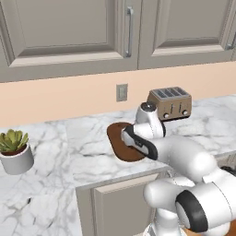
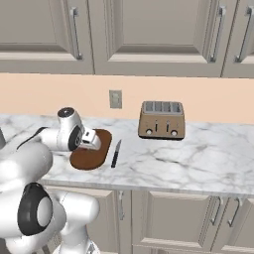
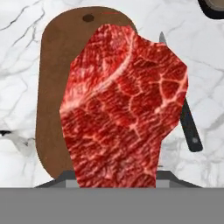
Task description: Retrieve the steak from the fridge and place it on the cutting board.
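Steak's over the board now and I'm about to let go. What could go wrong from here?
1. The knife lies on the counter right beside the cutting board; coming down off-centre toward that side, the steak or gripper might knock it.
2. The steak hides much of the board in the hand view, so its height above the board is hard to judge; a high release could let it bounce or slide off.
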You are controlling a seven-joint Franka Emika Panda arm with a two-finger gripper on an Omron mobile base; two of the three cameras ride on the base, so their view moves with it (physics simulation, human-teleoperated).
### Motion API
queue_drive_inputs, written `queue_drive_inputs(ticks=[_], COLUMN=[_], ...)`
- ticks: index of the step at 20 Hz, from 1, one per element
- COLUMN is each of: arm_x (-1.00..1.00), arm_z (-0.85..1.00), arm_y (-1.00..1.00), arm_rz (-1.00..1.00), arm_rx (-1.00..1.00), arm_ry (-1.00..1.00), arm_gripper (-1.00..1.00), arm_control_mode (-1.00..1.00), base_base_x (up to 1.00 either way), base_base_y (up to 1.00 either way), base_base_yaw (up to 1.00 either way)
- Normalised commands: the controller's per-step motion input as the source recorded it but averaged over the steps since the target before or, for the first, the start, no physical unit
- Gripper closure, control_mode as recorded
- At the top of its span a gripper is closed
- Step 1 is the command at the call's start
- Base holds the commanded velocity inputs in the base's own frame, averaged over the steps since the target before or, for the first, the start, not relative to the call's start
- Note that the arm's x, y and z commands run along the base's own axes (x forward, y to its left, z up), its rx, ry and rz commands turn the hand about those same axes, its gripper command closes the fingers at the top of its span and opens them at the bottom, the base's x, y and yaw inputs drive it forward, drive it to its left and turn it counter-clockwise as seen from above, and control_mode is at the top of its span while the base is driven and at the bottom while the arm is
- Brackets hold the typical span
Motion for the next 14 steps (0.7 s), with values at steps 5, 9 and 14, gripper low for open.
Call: queue_drive_inputs(ticks=[5, 9, 14], arm_x=[0.4, 0.28, 0.23], arm_z=[-0.6, -0.59, -0.46], arm_y=[0.0, 0.0, 0.0], arm_rz=[0.0, 0.0, 0.0], arm_rx=[0.0, 0.0, 0.0], arm_ry=[0.02, 0.07, 0.09], arm_gripper=[1.0, 1.0, 1.0], arm_control_mode=[-1.0, -1.0, -1.0], base_base_x=[0.0, 0.0, 0.0], base_base_y=[0.0, 0.0, 0.0], base_base_yaw=[0.0, 0.0, 0.0])
